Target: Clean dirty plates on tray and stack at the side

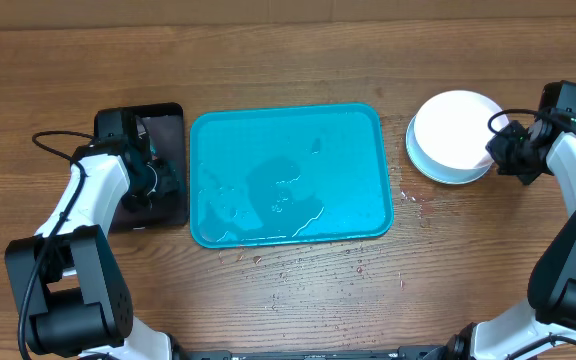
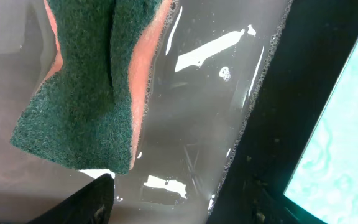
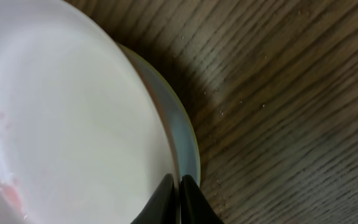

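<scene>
The turquoise tray holds no plates, only a film of water. The plates are stacked on the table to its right, the white plate on top. In the right wrist view the white plate has a faint red smear at its lower left. The light teal plate shows under it, with a thin yellow-green rim below. My right gripper is pinched on the white plate's right rim. My left gripper is open over the black tray.
A green and orange sponge lies in the wet black tray left of the turquoise tray, just ahead of my left fingers. The black tray's rim runs beside the turquoise tray. Small red specks dot the wood.
</scene>
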Available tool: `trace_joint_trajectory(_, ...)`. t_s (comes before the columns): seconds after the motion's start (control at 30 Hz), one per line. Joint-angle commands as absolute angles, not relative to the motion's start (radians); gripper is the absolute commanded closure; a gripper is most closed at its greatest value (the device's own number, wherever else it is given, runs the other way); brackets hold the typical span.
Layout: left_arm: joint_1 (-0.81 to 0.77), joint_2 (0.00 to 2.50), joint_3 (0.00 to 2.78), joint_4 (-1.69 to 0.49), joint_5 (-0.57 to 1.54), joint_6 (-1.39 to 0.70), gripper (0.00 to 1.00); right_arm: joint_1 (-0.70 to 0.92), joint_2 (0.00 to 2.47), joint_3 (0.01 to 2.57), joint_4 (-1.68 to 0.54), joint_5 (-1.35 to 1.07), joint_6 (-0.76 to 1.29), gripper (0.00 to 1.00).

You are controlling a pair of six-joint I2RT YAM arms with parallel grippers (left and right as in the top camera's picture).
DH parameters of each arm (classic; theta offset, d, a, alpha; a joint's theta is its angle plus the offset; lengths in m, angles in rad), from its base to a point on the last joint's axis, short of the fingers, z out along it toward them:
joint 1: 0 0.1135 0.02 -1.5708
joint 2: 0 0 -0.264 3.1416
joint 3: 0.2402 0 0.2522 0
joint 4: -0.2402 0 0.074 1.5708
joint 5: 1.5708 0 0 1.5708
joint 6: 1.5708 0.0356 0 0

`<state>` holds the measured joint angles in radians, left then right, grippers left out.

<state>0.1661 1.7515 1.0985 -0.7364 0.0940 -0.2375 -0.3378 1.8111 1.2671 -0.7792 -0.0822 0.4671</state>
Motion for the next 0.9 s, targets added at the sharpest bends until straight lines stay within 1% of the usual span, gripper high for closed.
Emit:
trace_joint_trajectory(0.0,0.169,1.739,1.119,-0.733,0.093,-0.247,0.34,-0.334,1.792,1.263,-0.770,-0.126,0.460,0.69)
trace_joint_trajectory(0.07,0.169,1.739,1.119,-0.728,0.080,-0.247,0.33,-0.334,1.792,1.263,-0.767,-0.180,0.459,0.59)
trace_joint_trajectory(0.1,0.169,1.737,1.124,-0.729,0.070,-0.247,0.31,-0.332,1.792,1.263,-0.752,-0.270,0.411,0.57)
trace_joint_trajectory(0.13,0.169,1.731,1.130,-0.729,0.071,-0.239,0.29,-0.321,1.792,1.263,-0.723,-0.404,0.322,0.54)
trace_joint_trajectory(0.17,0.168,1.725,1.133,-0.728,0.071,-0.239,0.29,-0.311,1.792,1.263,-0.713,-0.448,0.295,0.52)
trace_joint_trajectory(0.3,0.159,1.685,1.147,-0.722,0.080,-0.213,0.27,-0.228,1.792,1.263,-0.692,-0.488,0.207,0.46)
trace_joint_trajectory(0.4,0.126,1.646,1.149,-0.704,0.079,-0.156,0.25,-0.130,1.792,1.264,-0.686,-0.467,0.138,0.37)
trace_joint_trajectory(0.43,0.113,1.637,1.149,-0.701,0.079,-0.140,0.23,-0.099,1.792,1.264,-0.688,-0.444,0.122,0.28)
trace_joint_trajectory(0.5,0.081,1.623,1.149,-0.704,0.079,-0.109,0.18,-0.026,1.792,1.265,-0.705,-0.343,0.121,0.05)
trace_joint_trajectory(0.53,0.067,1.620,1.149,-0.715,0.079,-0.106,0.15,0.002,1.792,1.265,-0.719,-0.294,0.121,0.00)
trace_joint_trajectory(0.57,0.055,1.618,1.149,-0.734,0.078,-0.107,0.13,0.031,1.792,1.266,-0.741,-0.240,0.121,0.00)
trace_joint_trajectory(0.6,0.047,1.618,1.149,-0.760,0.079,-0.109,0.02,0.055,1.792,1.266,-0.763,-0.200,0.122,0.00)
trace_joint_trajectory(0.63,0.044,1.618,1.148,-0.791,0.079,-0.123,0.00,0.074,1.791,1.266,-0.783,-0.178,0.122,0.00)
trace_joint_trajectory(0.73,0.043,1.618,1.148,-0.898,0.079,-0.183,0.00,0.104,1.784,1.265,-0.823,-0.163,0.123,0.00)
trace_joint_trajectory(0.87,0.045,1.615,1.148,-1.040,0.083,-0.187,0.00,0.107,1.749,1.265,-0.876,-0.157,0.134,0.00)
